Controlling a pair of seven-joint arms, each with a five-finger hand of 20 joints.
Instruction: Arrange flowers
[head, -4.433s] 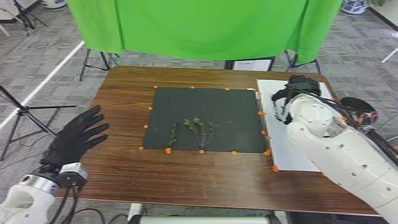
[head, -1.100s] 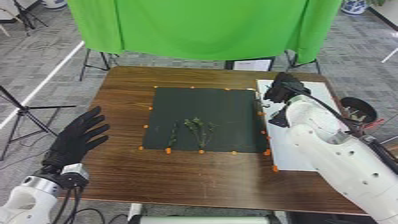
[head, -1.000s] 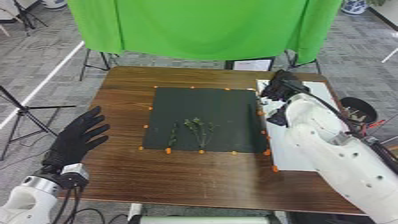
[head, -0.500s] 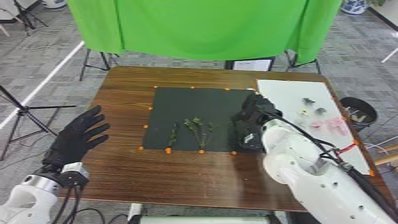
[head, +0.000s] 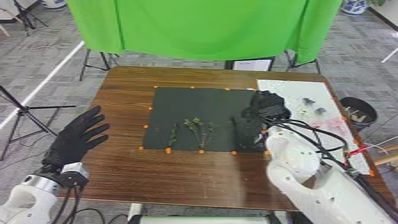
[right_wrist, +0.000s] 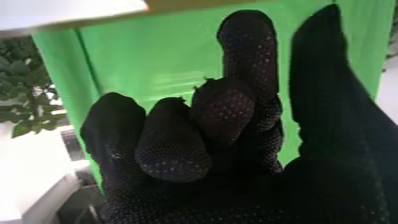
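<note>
Stems (head: 199, 126) and white board (head: 286, 89) flank the right hand (head: 267, 106), dark bin (head: 355, 104) farther right.

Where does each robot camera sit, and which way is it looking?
Head view: on the robot's head, looking forward and down at the brown table; left arm and left hand, right arm and right hand show.
Right wrist view: on the right arm's wrist, looking past the black-gloved right hand toward the green cloth.
Both share: right hand and green cloth.

Left hand (head: 69, 142) splayed, right hand (head: 267, 106) curled, thumb (right_wrist: 330, 95) upright.
</note>
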